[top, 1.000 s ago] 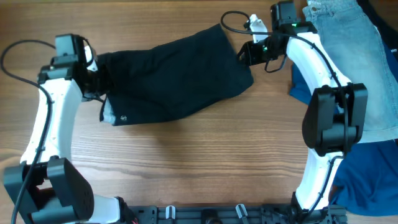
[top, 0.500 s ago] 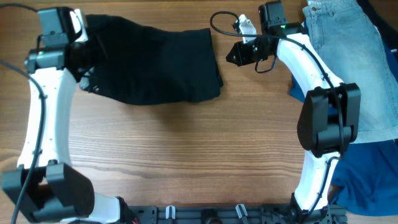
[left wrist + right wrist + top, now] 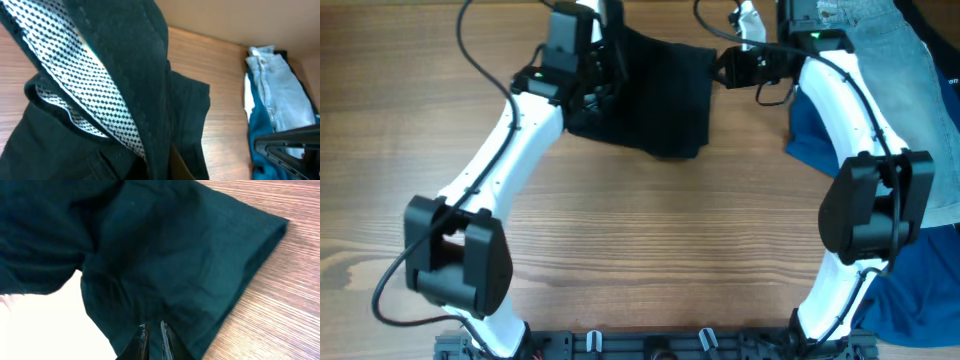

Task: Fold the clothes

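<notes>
The black shorts (image 3: 665, 95) lie bunched at the back of the table, partly lifted by my left gripper. My left gripper (image 3: 603, 68) is shut on their left part, near the top edge. In the left wrist view the black fabric (image 3: 130, 75) fills the left part of the frame, with the checked pocket lining (image 3: 85, 75) turned out; the fingers are hidden under the cloth. My right gripper (image 3: 722, 70) is shut above the shorts' right edge. In the right wrist view its fingertips (image 3: 152, 332) are above the dark fabric (image 3: 165, 245).
Light-blue denim shorts (image 3: 890, 70) lie at the back right, with a royal-blue garment (image 3: 910, 280) under and in front of them. Both show in the left wrist view, the denim (image 3: 280, 85) and the blue (image 3: 262, 130). Bare wooden tabletop (image 3: 650, 240) lies in front.
My left arm has swung from the far left to the middle, carrying its end of the shorts toward the right gripper. The shorts are now much narrower. The right gripper rose slightly.
</notes>
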